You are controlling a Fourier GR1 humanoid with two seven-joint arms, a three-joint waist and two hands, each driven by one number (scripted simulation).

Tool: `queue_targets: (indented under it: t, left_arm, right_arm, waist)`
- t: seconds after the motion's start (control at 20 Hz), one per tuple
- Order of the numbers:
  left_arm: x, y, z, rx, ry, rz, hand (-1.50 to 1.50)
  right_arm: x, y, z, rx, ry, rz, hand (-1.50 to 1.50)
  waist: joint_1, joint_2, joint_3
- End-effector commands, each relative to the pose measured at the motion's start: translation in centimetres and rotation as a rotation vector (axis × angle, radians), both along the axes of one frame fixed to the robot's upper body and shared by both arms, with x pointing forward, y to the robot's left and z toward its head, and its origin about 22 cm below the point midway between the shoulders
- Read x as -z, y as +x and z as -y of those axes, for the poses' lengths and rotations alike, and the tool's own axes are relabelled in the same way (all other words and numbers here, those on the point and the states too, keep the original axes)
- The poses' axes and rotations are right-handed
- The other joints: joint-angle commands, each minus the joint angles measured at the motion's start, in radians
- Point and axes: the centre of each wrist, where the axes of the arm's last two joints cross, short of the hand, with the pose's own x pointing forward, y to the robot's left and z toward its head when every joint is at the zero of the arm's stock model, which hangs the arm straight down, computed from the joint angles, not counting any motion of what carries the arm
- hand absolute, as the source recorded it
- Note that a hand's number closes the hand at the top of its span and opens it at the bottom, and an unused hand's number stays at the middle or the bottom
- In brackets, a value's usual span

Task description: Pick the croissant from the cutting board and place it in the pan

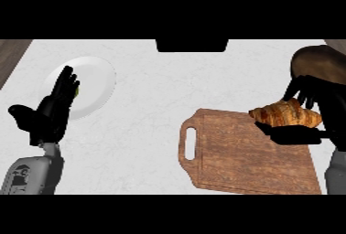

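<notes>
Right hand [312, 119] curls round the croissant [286, 114], over the cutting board's [250, 155] far right corner. Pickup done; pan [317, 61] waits just beyond. Left hand [54, 107] rests spread.

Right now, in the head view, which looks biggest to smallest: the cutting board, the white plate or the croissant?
1. cutting board
2. white plate, partly hidden by the left hand
3. croissant, held in the right hand

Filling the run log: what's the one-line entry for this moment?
phase: carry | right hand: shut on croissant, over cutting board edge | pan: no croissant yet | left hand: open, resting by plate
</notes>
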Motion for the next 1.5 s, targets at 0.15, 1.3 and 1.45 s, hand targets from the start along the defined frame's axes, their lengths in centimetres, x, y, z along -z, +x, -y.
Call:
queue_targets:
  t: [0.15, 1.3, 1.45]
  left_arm:
    - [-0.6, 0.4, 1.3, 0.017, 0.003, 0.003, 0.00]
    - [-1.1, 1.7, 2.3, 0.098, 0.000, 0.045, 0.00]
    - [-0.7, 1.5, 2.8, 0.094, -0.019, 0.040, 0.00]
  right_arm:
    - [-2.5, 4.4, 7.3, 0.103, 0.281, 0.076, 1.50]
    - [4.3, 8.3, 23.5, 0.407, 0.042, 0.132, 1.50]
    - [5.1, 8.4, 23.5, 0.373, 0.198, 0.111, 1.50]
  waist:
    - [0.015, 0.006, 0.001]
    - [0.098, 0.044, 0.009]
    - [0.102, 0.046, 0.012]
